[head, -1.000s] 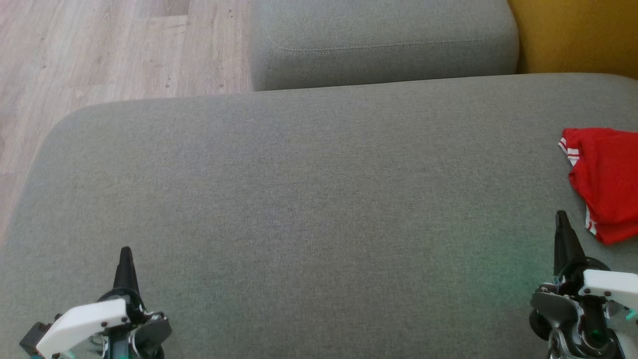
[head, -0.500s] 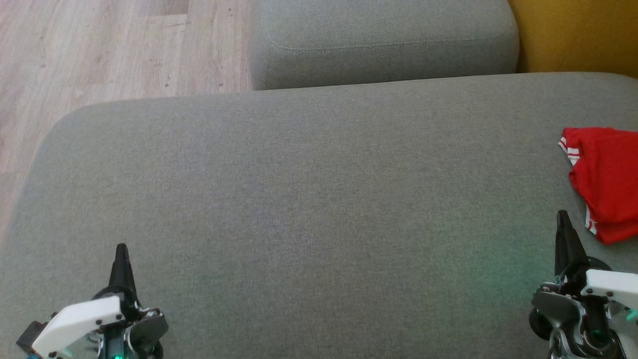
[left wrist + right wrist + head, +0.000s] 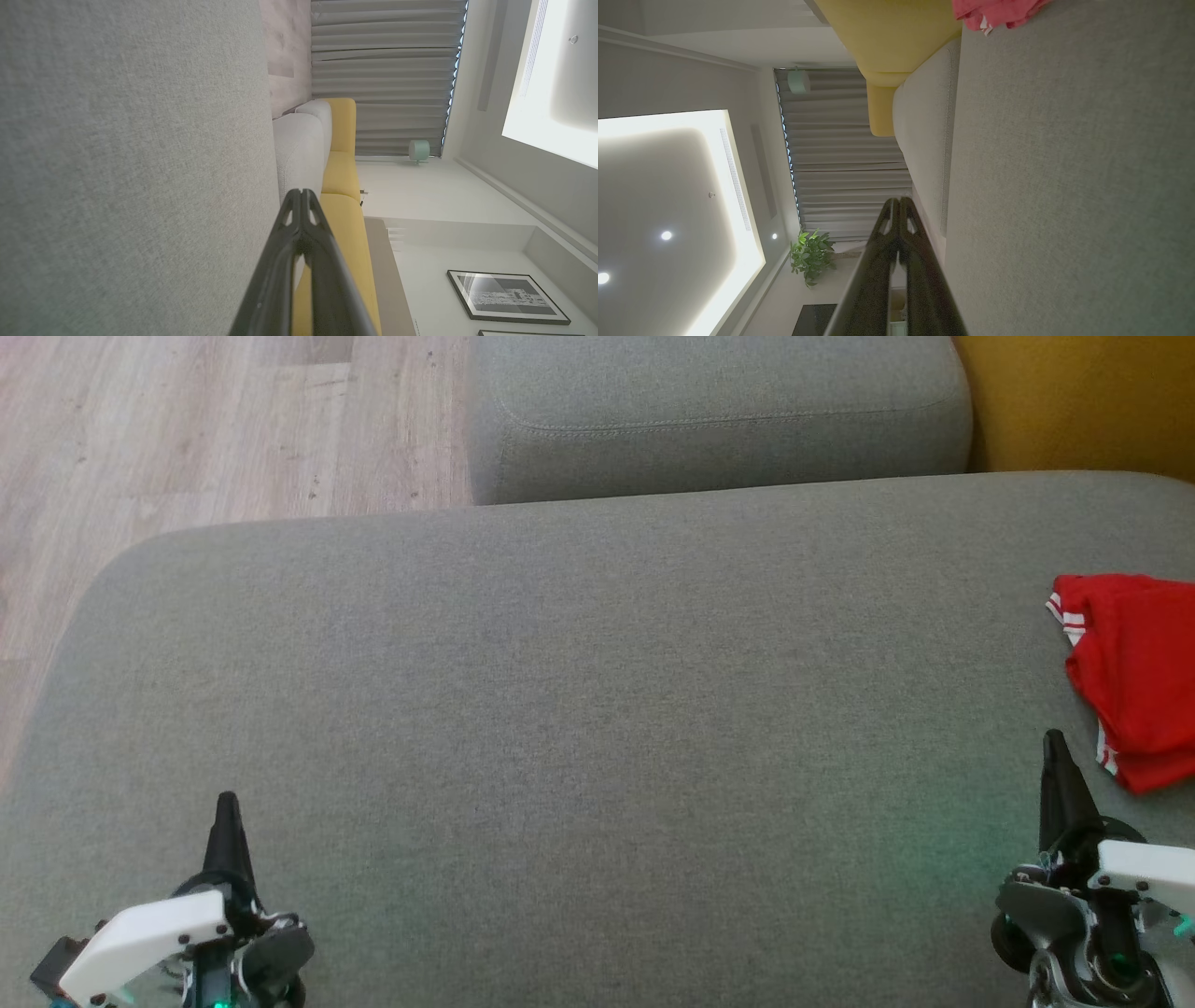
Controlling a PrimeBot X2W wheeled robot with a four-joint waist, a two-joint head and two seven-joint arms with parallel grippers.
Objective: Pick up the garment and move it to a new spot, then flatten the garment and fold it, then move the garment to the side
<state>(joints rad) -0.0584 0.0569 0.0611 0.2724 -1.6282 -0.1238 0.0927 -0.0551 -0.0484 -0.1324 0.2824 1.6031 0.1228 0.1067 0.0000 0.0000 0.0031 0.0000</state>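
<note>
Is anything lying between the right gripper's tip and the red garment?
No. In the head view a bare strip of grey cushion separates the shut right gripper from the red garment; they do not touch.

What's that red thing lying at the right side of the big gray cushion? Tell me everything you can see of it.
The red garment is soft, bright red cloth with thin white stripes along a hem at its upper left corner and again near its lower left. It lies rumpled and loosely doubled over, not spread flat, near the right end of the gray cushion. The head view's right edge cuts it off, so its full shape is hidden. Only the cushion touches it.
</note>
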